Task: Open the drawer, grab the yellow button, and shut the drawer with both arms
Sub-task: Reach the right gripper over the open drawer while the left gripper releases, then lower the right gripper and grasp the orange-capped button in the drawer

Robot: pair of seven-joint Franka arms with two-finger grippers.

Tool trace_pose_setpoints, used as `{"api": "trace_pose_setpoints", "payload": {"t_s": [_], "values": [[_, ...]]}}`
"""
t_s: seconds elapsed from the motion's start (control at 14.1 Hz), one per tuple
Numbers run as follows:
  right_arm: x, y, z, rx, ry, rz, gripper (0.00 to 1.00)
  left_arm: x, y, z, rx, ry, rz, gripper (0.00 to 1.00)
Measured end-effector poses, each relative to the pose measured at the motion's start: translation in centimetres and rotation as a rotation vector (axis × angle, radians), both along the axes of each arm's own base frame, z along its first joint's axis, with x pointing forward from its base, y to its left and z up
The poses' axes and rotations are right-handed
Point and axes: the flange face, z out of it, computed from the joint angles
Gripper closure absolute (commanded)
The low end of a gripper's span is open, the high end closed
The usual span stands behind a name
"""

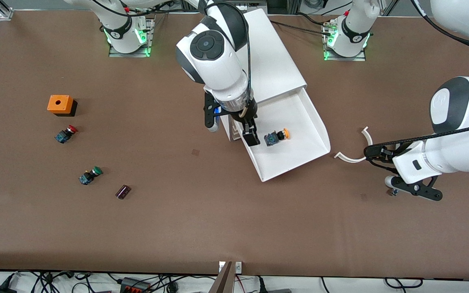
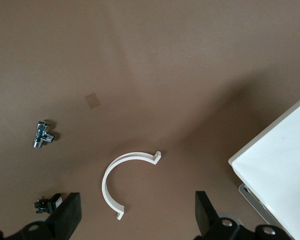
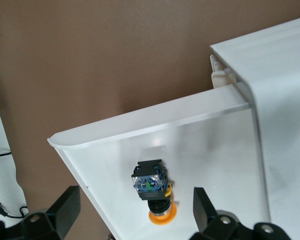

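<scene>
The white cabinet [image 1: 273,57] stands near the arms' bases. Its uppermost drawer [image 1: 318,134] is pulled out toward the front camera. The orange-capped button [image 1: 277,136] lies on its side on the drawer floor. My right gripper [image 1: 251,132] is open and empty above the drawer, at the side wall toward the right arm's end. In the right wrist view the button [image 3: 152,187] shows between the spread fingers [image 3: 204,212], with the drawer's wall [image 3: 154,120] above it. My left gripper [image 1: 371,156] is open and empty over the table beside the drawer, toward the left arm's end.
A white curved plastic piece [image 1: 356,156] lies on the table under the left gripper [image 2: 137,217]; it also shows in the left wrist view [image 2: 112,175], near a chrome fitting [image 2: 41,135]. An orange box [image 1: 60,105], a red-capped button [image 1: 66,133], a green-capped button [image 1: 90,176] and a dark block [image 1: 123,191] lie toward the right arm's end.
</scene>
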Motion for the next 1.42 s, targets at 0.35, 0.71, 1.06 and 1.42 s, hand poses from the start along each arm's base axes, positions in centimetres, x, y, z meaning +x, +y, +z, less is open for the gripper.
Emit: {"api": "trace_pose_setpoints", "payload": {"t_s": [0.35, 0.71, 1.06, 1.42], "values": [[-0.2, 0.9, -1.8, 0.024, 0.043, -0.005, 0.00, -0.1, 0.0, -0.2, 0.003, 0.008, 0.012, 0.00], [0.0, 1.4, -3.9, 0.048, 0.071, -0.019, 0.00, -0.1, 0.0, -0.2, 0.003, 0.009, 0.016, 0.00], [-1.1, 3.0, -6.1, 0.045, 0.090, -0.002, 0.00, -0.1, -0.1, -0.2, 0.003, 0.010, 0.015, 0.00], [-0.9, 3.3, -6.1, 0.090, 0.094, -0.020, 0.00, -0.1, -0.2, -0.2, 0.003, 0.010, 0.014, 0.00]]}}
